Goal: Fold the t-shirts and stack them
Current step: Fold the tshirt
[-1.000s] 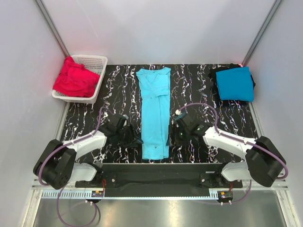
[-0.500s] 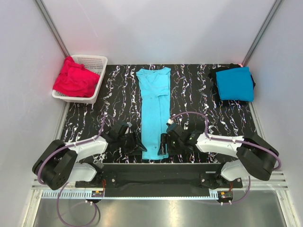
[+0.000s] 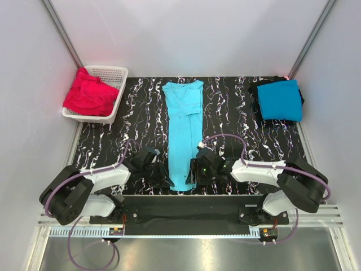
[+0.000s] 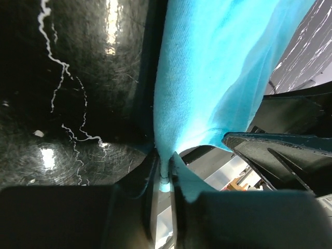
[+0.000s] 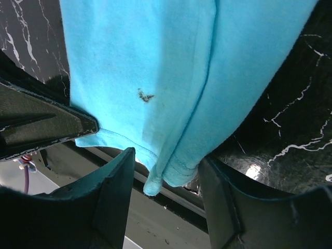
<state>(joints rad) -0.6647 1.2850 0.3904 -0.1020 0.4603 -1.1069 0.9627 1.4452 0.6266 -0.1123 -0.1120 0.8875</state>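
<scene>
Both grippers have moved inward over the last second and now flank the near hem of the light turquoise fabric t-shirt (image 3: 185,130). It lies as a long folded strip along the middle of the black white-veined marble table (image 3: 237,107). We find the left gripper (image 4: 165,174) pinched tight on the hem's left corner. The right gripper (image 5: 168,158) stands parted, its jaws straddling the right corner with a gap on one side. At far right a deeper blue folded t-shirt (image 3: 280,100) rests on a black t-shirt (image 3: 260,86). Red t-shirts (image 3: 87,94) fill the white plastic lattice basket (image 3: 115,73) at far left.
</scene>
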